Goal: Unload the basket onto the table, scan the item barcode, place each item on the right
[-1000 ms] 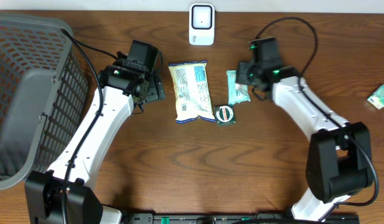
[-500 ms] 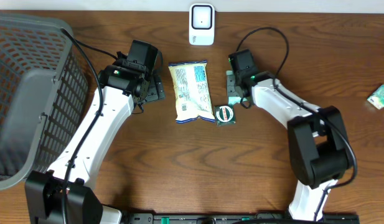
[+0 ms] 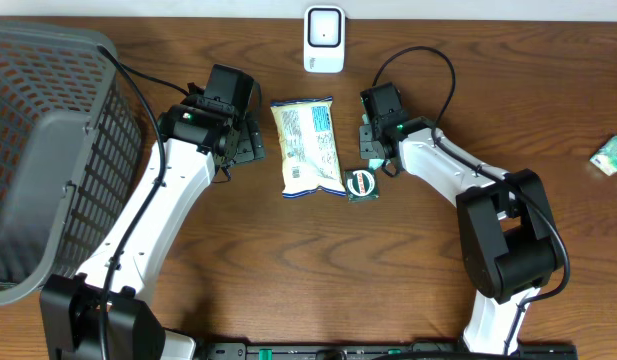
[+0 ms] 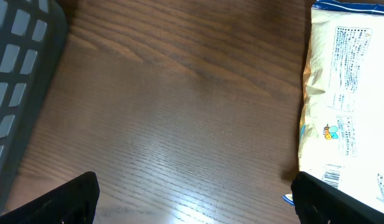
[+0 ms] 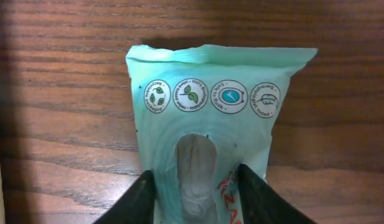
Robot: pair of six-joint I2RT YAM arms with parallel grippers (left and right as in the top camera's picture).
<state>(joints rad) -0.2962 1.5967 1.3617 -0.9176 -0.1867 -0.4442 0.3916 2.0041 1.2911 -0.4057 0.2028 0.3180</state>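
Packet [image 5: 210, 124], the mint-green one, is being seen lying flat on the brown wooden table [image 3: 288, 270]. In the overhead view it is being mostly covered by the right gripper [image 3: 374, 138]. It is lying just at 3 o'clock from the big yellow snack bag [image 3: 306, 147], with a little gap between them.

In the right wrist view the two black fingers [image 5: 139, 199] are being set down on the packet's middle, one on each side of a pale oval patch. The jaws are being held a little apart with the packet between them. It cannot be told if the packet is really being squeezed. Four little round signs are being shown in a row near the packet's 12 o'clock end.

A white scanner [image 3: 324, 40] is being seen at the 12 o'clock edge of the table. It is at about 11 o'clock from the packet and well apart from it. A small square dark green thing [image 3: 361, 183] is being seen near the packet at 6 o'clock, just beside the snack bag's 5 o'clock corner.

The left gripper [image 4: 195, 190] is being held over bare wood at 9 o'clock from the snack bag, with its jaws spread wide apart. A grey basket [image 3: 48, 150] is being seen on the 9 o'clock side of the table. A tiny green box [image 3: 611, 156] is being seen at the 3 o'clock edge.
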